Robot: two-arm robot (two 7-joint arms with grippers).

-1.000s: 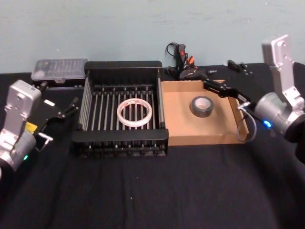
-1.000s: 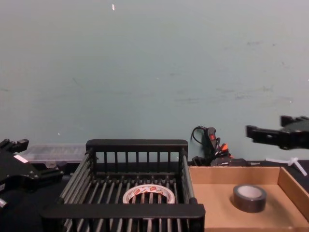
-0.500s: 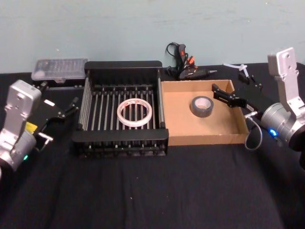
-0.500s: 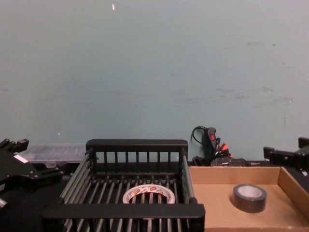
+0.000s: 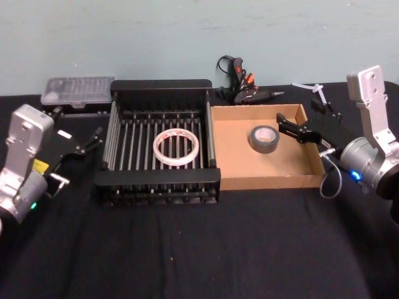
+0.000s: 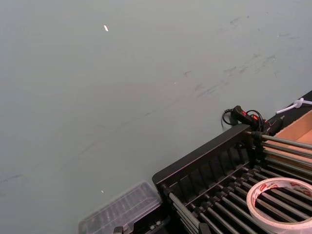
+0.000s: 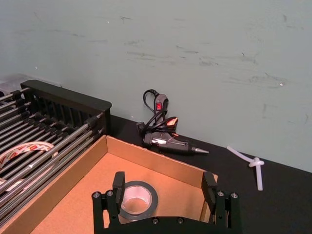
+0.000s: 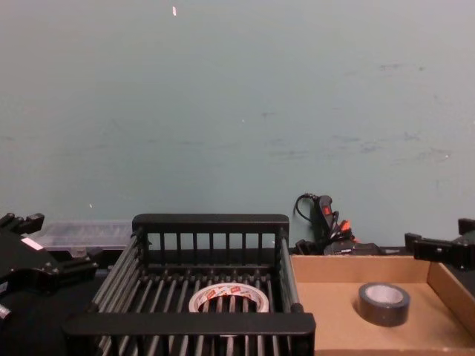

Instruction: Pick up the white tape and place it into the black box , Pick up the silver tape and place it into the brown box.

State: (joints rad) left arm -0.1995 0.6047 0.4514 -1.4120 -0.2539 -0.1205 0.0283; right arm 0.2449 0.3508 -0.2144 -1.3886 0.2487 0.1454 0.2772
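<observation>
right claw (image 5: 292, 128) released, fingers spread, empty | silver tape (image 5: 264, 138) flat in brown box (image 5: 268, 177), just ahead of and below it | white tape (image 5: 176, 147) in black box (image 5: 161, 86), far to its left | rolls look light, stiff; grip across wall | left claw (image 5: 90, 142) parked, fingers apart

A wide, thin white tape (image 5: 176, 147) ring is laid flat inside the black box (image 5: 159, 88), a slatted crate. A thick silver tape (image 5: 264, 138) roll is laid flat in the adjoining shallow brown box (image 5: 268, 181).
</observation>
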